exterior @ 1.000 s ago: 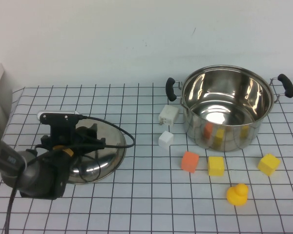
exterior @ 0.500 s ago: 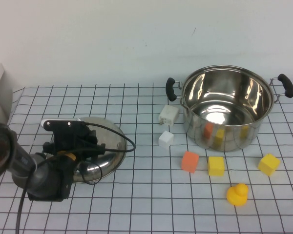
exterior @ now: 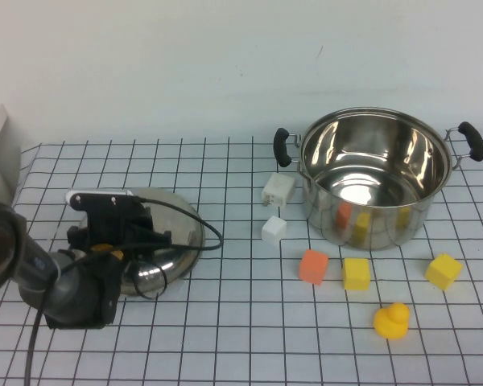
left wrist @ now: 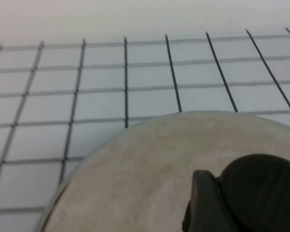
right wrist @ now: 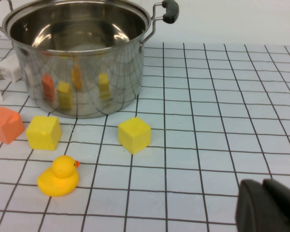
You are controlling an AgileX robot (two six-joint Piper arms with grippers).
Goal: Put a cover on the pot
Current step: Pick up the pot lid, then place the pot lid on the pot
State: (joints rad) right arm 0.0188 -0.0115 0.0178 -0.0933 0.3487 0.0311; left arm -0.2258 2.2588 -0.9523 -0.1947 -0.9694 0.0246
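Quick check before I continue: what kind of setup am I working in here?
Likely a lab test bench, not a kitchen: a grid-lined table, toy blocks and a rubber duck beside the pot. Left gripper over the lid; right gripper parked.

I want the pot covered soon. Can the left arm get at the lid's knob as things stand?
Probably yes. The left tool is right over the lid, and the left wrist view shows the knob already gripped between the fingers. The right tool sits off by the pot.

Shiny steel pot (exterior: 373,178), black handles.
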